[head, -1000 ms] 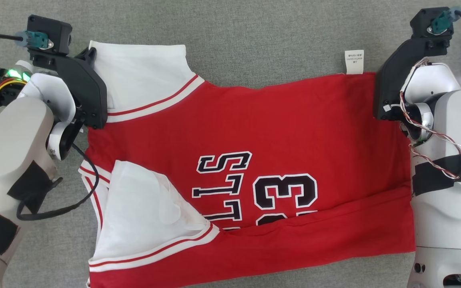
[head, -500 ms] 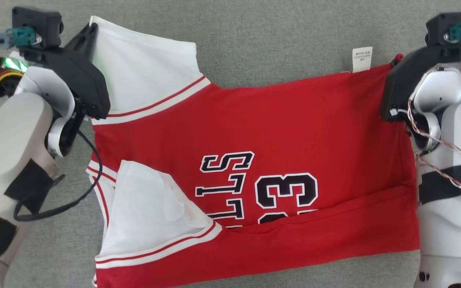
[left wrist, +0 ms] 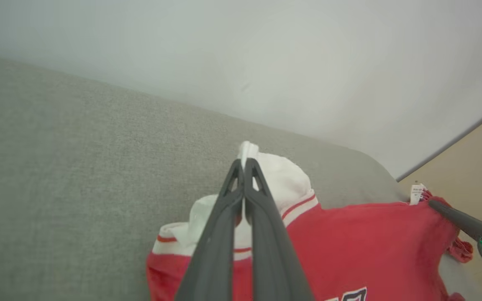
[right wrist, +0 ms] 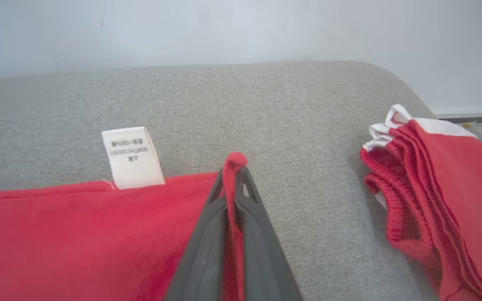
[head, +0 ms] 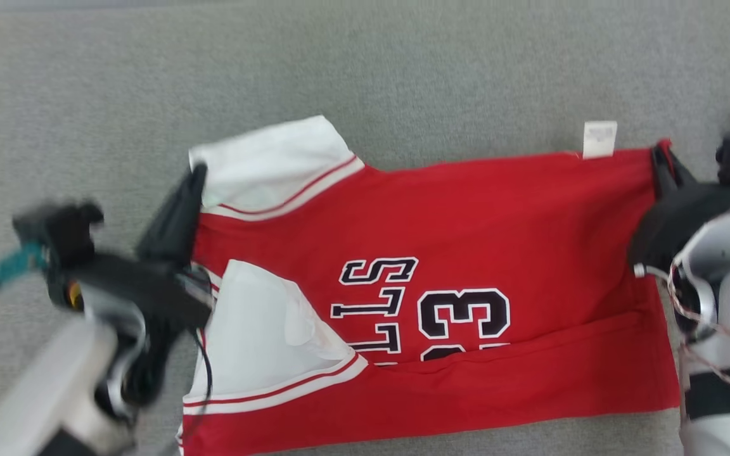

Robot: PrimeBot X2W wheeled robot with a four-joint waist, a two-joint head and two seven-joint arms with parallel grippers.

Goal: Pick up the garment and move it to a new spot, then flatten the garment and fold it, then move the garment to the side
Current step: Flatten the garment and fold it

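surface: grey fabric cushion [head: 403, 76], pale wall [right wrist: 224, 29] behind | writing: "LLS", "3" on garment [head: 466, 240], spread mid-cushion; white tag [right wrist: 132, 156] illegible | left gripper [left wrist: 244, 161]: clamped on white sleeve [left wrist: 285, 177] | right gripper [right wrist: 234, 167]: clamped on red far-right corner [right wrist: 235, 159]

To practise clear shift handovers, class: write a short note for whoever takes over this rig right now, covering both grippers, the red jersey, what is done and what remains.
Left gripper: shut on the jersey at its far white sleeve.
Right gripper: shut on the jersey's far red corner, beside the care label.
Jersey: spread across the grey cushion, print up.
Done: the near edge is folded over the lettering.
Another red garment lies bunched to the right, apart from the jersey.
Left: probably bring the far edge over to finish the fold, then move the jersey aside.
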